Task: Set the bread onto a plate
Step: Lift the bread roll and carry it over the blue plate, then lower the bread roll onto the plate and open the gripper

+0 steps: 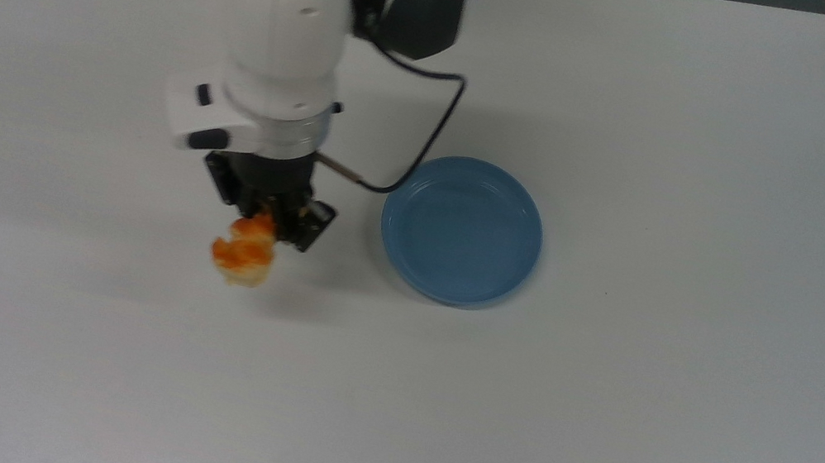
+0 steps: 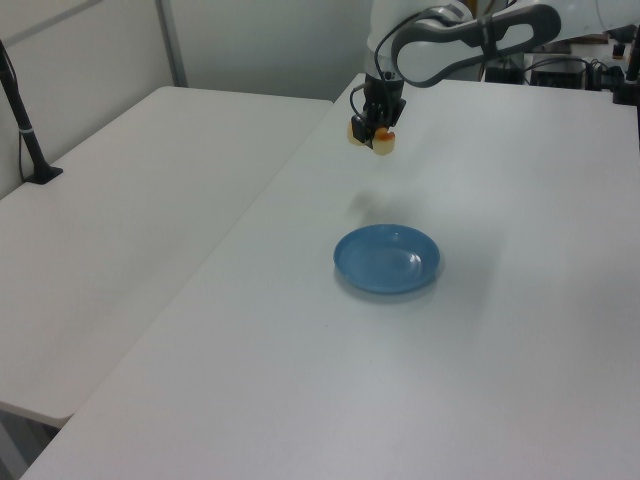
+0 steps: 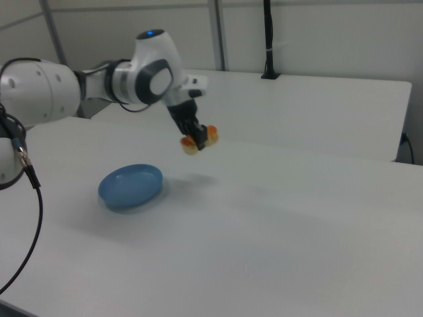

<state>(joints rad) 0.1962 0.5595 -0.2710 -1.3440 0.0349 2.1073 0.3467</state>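
Observation:
My gripper (image 1: 265,222) (image 2: 373,125) (image 3: 196,136) is shut on the bread (image 1: 243,252) (image 2: 371,137) (image 3: 198,140), a small cream roll with orange-brown glazed bumps. The bread hangs in the air well above the white table; its shadow lies on the table below in the left view. The light-blue round plate (image 1: 462,230) (image 2: 387,258) (image 3: 131,185) sits flat on the table with nothing in it. In the top view the plate lies to the right of the held bread. In the right view the plate is below and to the left of the bread.
A black cable (image 1: 420,145) loops from the wrist toward the plate's edge in the top view. A second white table (image 2: 140,200) adjoins on the left view's left, with a black post (image 2: 25,130) clamped to it. The same black post (image 3: 268,39) stands at the back of the right view.

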